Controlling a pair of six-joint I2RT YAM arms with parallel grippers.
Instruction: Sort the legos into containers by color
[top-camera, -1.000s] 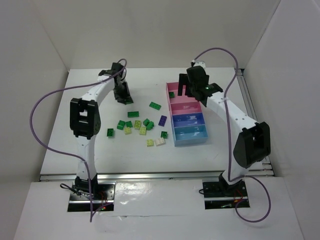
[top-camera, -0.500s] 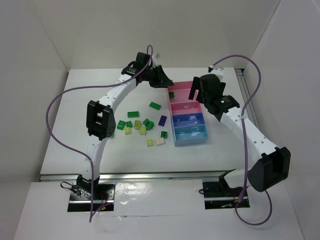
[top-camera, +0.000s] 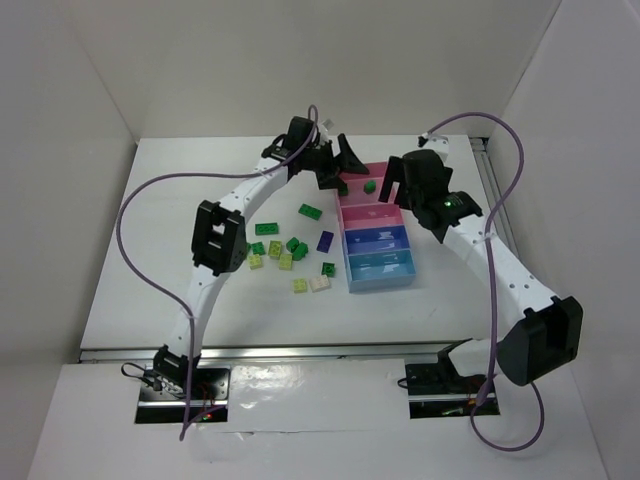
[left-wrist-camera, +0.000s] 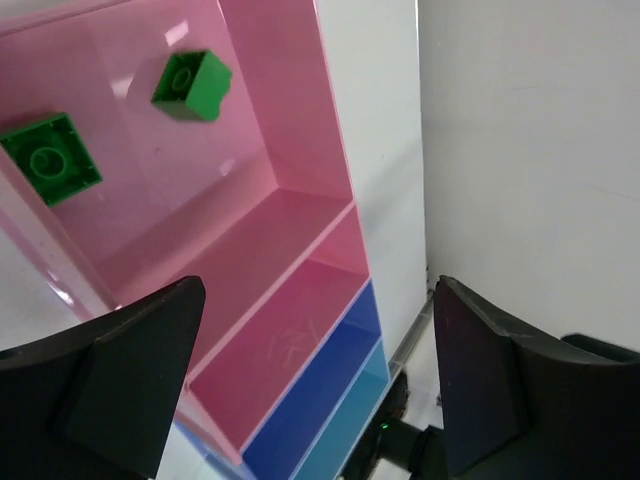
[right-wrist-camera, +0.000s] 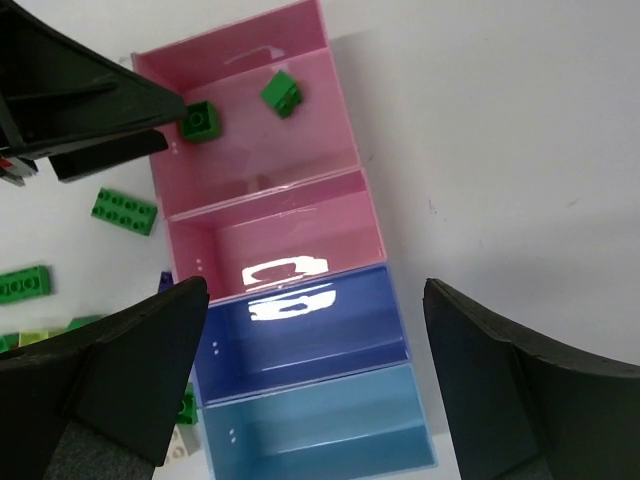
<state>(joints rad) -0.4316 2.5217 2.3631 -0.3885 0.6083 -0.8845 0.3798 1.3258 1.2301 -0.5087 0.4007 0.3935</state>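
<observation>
White tabletop (top-camera: 150, 250), boxed by white walls (top-camera: 330, 60). Right of centre, a row of four joined bins (top-camera: 372, 216), far to near: pink, pink, periwinkle, light blue. In the far pink bin (right-wrist-camera: 265, 150), two green bricks: one (left-wrist-camera: 50, 158) lying flat by the left wall, the other (left-wrist-camera: 190, 85) tilted, nearer the far wall.

Left claw (left-wrist-camera: 320, 288) over the far pink bin's left side, fingers spread wide, only bin floor between them. Right claw (right-wrist-camera: 317, 288) over the far pink bin's right side, equally wide apart, clasping nothing.

Loose legos (top-camera: 294, 244) on the tabletop left of the bins. Long green brick (top-camera: 310, 211) near the second pink bin (right-wrist-camera: 280, 225). Purple brick (top-camera: 325, 240) near the periwinkle bin (right-wrist-camera: 300, 335), apart from it. Small green brick (top-camera: 328, 268) nearer, beside the light blue bin (right-wrist-camera: 320, 425). Cream brick (top-camera: 320, 283) and pale yellow-green brick (top-camera: 300, 286) side by side at the near end. Further left, a tight cluster (top-camera: 275, 249) of green and pale bricks, partly hidden by the left arm (top-camera: 222, 235). Another long green brick (top-camera: 266, 229) just beyond it.
</observation>
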